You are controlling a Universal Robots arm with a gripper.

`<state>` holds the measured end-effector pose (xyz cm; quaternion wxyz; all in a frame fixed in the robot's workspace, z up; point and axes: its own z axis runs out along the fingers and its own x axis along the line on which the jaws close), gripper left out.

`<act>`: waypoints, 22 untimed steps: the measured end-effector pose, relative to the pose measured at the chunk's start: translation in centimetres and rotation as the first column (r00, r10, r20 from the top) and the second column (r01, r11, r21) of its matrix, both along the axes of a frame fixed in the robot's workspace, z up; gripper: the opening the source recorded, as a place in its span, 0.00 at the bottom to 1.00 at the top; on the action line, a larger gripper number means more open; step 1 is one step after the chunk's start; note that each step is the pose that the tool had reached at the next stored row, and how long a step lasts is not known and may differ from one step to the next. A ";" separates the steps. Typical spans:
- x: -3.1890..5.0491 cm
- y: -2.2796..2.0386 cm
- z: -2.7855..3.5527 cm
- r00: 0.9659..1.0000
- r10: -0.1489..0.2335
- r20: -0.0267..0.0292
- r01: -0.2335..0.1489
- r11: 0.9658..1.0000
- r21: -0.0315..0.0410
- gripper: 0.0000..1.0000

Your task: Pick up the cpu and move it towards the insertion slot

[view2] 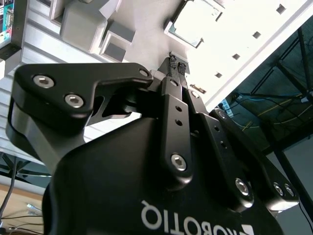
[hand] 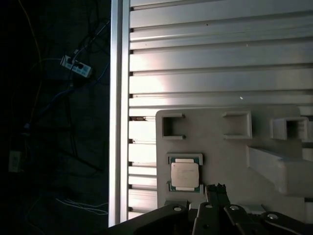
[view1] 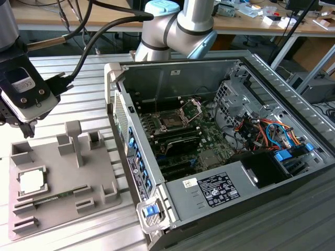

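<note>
The cpu, a small pale square chip, lies flat in a square recess of the grey tray at the exterior view's left. Both wrist views show it too, cpu and cpu, still seated in the tray. My gripper hangs above the tray's far corner, a short way from the chip and not touching it. Its fingertips are pressed together with nothing between them. The insertion slot sits on the green board inside the open computer case, its metal bracket raised.
The open computer case stands at the exterior view's right of the tray, with cables and a power supply inside. Grey blocks rise from the tray, and a memory stick lies in it. The slatted table's edge runs close to the tray.
</note>
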<state>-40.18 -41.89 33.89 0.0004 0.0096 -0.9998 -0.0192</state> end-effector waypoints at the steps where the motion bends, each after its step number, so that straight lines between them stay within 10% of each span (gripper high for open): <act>1: 0.00 -0.02 -0.01 1.000 0.000 0.000 0.000 1.000 0.000 0.11; 22: 0.00 -0.47 -0.17 1.000 0.000 0.000 0.000 1.000 0.000 0.11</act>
